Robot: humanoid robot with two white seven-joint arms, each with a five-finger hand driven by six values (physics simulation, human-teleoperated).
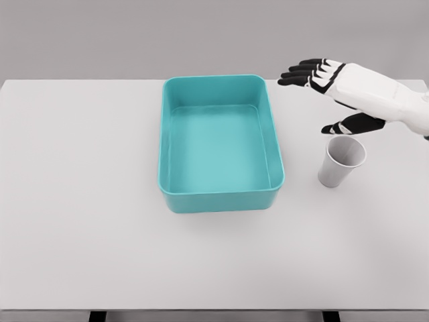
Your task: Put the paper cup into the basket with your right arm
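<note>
We are hovering an open right hand over the paper cup.

The white paper cup [341,162] is standing upright on the white table [80,201], just right of the teal basket [220,143] and apart from it. Above and behind the cup, our right hand [335,90] is reaching in from the right, fingers spread and gripping nothing, thumb pointing down near the cup's rim.

We see white paper cup [340,162] upright, open mouth up, on surface right of teal rectangular basket [221,190]; basket open-topped, well apart from cup.
</note>
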